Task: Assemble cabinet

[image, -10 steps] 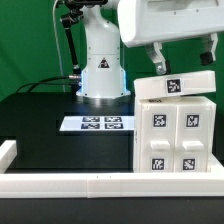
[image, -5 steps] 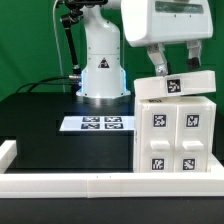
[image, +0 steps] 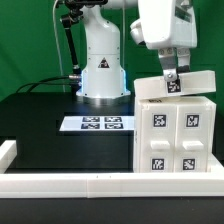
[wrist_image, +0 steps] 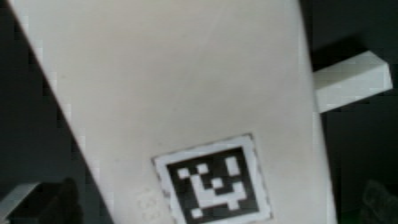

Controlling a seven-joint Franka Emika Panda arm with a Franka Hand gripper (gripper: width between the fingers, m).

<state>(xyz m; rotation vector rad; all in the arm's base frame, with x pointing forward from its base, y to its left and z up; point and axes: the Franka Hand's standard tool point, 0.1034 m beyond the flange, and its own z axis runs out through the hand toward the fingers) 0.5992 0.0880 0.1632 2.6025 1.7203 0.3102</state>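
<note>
One white top panel (image: 150,88) caps the cabinet (image: 175,135), 4 o'clock on the worktop (image: 50,130). Likely rigid, light, slick plastic; grip across long edges. Opening of the jaws: fully open.

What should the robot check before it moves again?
1. Gripper is right over the top piece: ok.
2. Jaws open or shut: open.
3. Top piece rests on the cabinet: ok.
4. Top piece sits square and flush: no.
5. The top piece's tag shows in the wrist view: ok.
6. Marker board lies apart from the cabinet: ok.
</note>
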